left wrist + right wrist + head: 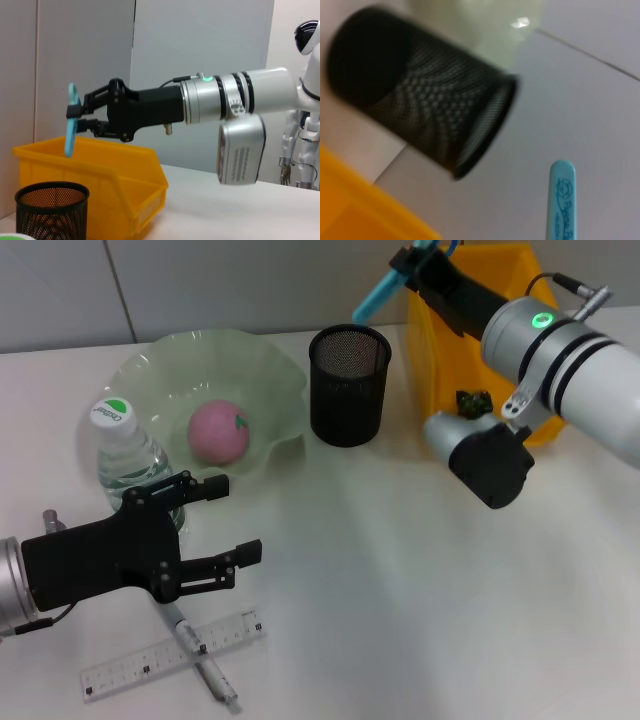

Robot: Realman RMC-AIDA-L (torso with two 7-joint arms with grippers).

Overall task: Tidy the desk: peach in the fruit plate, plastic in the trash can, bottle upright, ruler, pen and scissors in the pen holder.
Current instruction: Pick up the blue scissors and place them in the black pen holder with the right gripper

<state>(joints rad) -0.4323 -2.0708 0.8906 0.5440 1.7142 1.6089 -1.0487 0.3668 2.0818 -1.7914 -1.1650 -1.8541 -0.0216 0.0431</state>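
Right gripper (80,119) raised over the yellow bin (470,330), fingers clamped on a light-blue item (71,120), probably the scissors, handle end only. Mesh pen holder (349,385) just beside bin. Left gripper (232,520) fingers apart, empty, above ruler (160,655) and pen (200,655). Peach (218,432) in fruit plate (265,365); bottle (130,465) upright.

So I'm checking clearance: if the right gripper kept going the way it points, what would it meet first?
Probably nothing on the desk: the right gripper, shut on the light-blue scissors, points past the black mesh pen holder toward the wall; depth is unclear.
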